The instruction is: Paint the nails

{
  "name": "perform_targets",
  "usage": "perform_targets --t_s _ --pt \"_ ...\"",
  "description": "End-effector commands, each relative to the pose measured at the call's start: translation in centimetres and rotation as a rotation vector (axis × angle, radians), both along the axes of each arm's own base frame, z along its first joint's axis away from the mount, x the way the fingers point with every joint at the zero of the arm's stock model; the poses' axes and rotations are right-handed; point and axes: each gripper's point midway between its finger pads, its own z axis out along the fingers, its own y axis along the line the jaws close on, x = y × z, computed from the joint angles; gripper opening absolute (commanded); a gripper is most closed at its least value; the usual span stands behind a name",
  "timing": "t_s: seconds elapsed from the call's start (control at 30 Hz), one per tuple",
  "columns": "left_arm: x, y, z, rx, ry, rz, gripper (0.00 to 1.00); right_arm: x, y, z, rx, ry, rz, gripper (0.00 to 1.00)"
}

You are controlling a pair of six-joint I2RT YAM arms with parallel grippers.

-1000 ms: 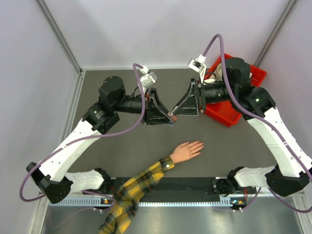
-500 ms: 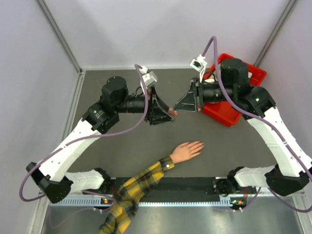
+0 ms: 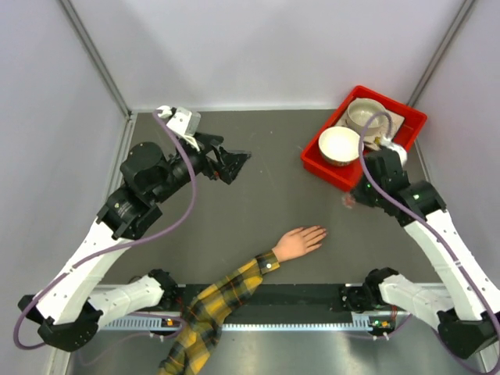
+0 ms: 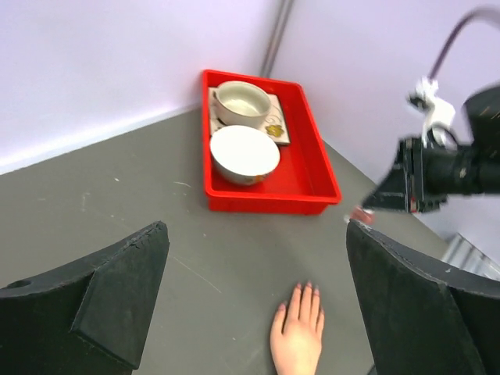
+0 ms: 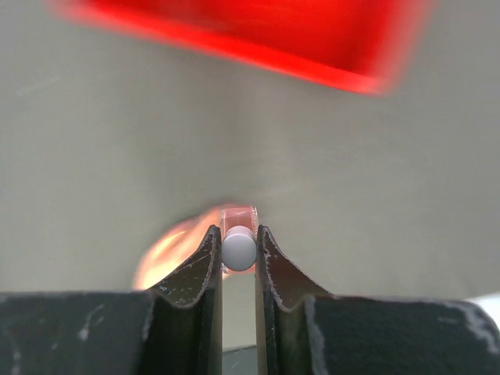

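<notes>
The dark grey table (image 3: pixel 258 203) fills the middle of the top view. The left arm (image 3: pixel 117 226) climbs the left side of that frame and the right arm (image 3: pixel 437 234) runs up the right edge.

A yellow-and-dark plaid sleeve (image 3: pixel 211 305) comes in from the lower centre. It ends in the pale mannequin hand (image 3: pixel 299 241), which lies flat just below the middle of the frame with its fingers pointing right and slightly up.

A red tray (image 3: pixel 318 162) sits in the upper right corner of the table. It holds a white bowl (image 3: pixel 340 145) and, behind it, a cream bowl (image 3: pixel 366 116).

The left gripper (image 3: pixel 234 162) hangs at upper centre-left, well apart from the hand. In its wrist view its fingers (image 4: pixel 117 281) stand spread wide with nothing between them.

The right gripper (image 3: pixel 351 199) is right of centre, just below the tray and up and to the right of the mannequin's fingertips. Its wrist view shows its fingers (image 5: pixel 205 262) drawn narrow, pinching a small pink piece (image 5: pixel 238 223) with a round white end. That view is blurred, so what the piece is stays unclear.

The nails (image 3: pixel 322 231) sit at the right-hand tips of the mannequin's fingers. They are small and pinkish, and neither gripper touches them.
</notes>
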Motion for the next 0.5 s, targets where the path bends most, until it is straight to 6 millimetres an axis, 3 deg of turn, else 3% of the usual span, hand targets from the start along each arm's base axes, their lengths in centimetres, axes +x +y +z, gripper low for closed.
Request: perform_targets --t_s 0.0,0.1,0.2,0.33,0.47 --pt "1.4 0.5 -0.2 -0.020 -0.001 0.077 0.98 -2.9 -10.0 -5.7 -0.178 0.144 -0.531 0.00" --pt "1.2 0.2 -0.4 -0.028 0.009 0.060 0.97 -3.7 -13.0 -8.0 -0.161 0.158 -0.678 0.00" --pt "0.9 0.1 -0.3 -0.041 0.022 0.045 0.96 -3.6 -15.7 -8.8 -0.189 0.134 -0.798 0.00" --pt "0.8 0.4 -0.2 -0.073 0.065 0.067 0.94 -2.2 -18.4 -10.7 -0.175 0.124 -0.882 0.00" --pt "0.2 0.8 -0.4 -0.080 0.095 0.069 0.95 0.5 -20.8 -11.9 -0.206 0.026 -0.915 0.00"
